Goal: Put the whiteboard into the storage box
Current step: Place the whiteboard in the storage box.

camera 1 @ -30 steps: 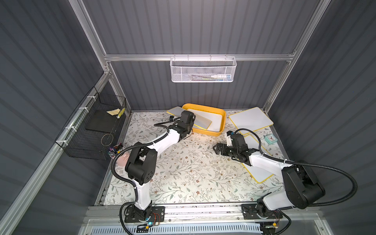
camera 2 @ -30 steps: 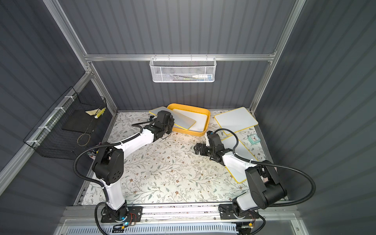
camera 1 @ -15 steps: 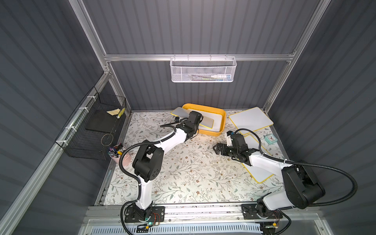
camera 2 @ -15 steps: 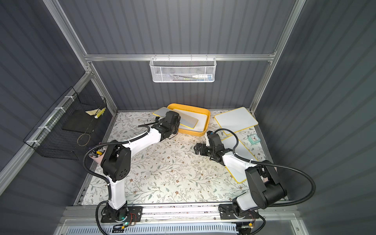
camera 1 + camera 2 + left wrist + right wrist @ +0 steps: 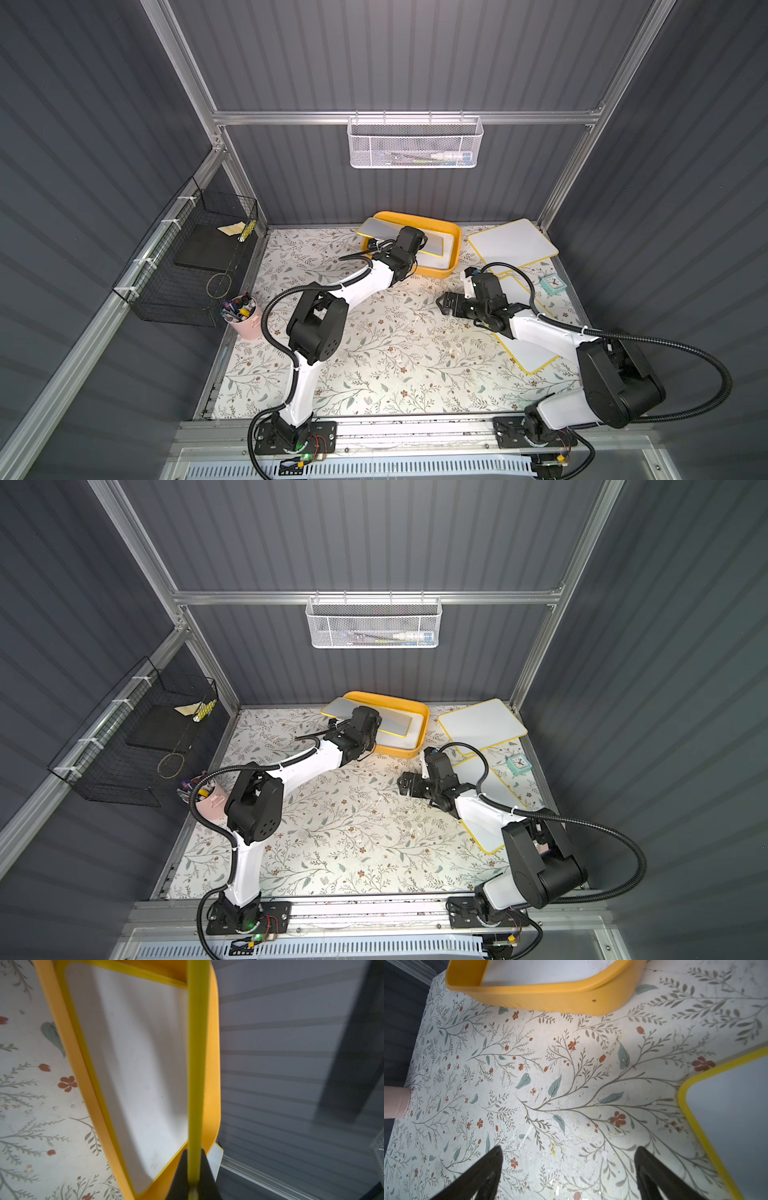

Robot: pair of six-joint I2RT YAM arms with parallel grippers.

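My left gripper (image 5: 194, 1159) has its black fingers (image 5: 180, 1169) pinched shut on the thin yellow frame of the whiteboard (image 5: 378, 230), which the left wrist view shows edge-on as a narrow, smooth strip. In both top views that board hangs across the storage box (image 5: 456, 245), skewed to the box's sides, with one rounded corner jutting out past the rim, so I judge it carried over the box but not yet set down or released. What is left, as I read it, is to square it up, lower it and let go. Beneath it a second board (image 5: 135, 1053) already lies flat inside the box, glossy white with the same yellow edging, nearly filling the floor. The box itself is shallow, matte yellow-orange plastic with rounded corners and a rolled lip (image 5: 550, 999). My right gripper (image 5: 569, 1148) hovers empty, fingers spread wide above the floral mat (image 5: 395, 353), near the box's front wall. More flat, rigid boards (image 5: 511, 243) lie on the mat to the right, apparently waiting their turn.
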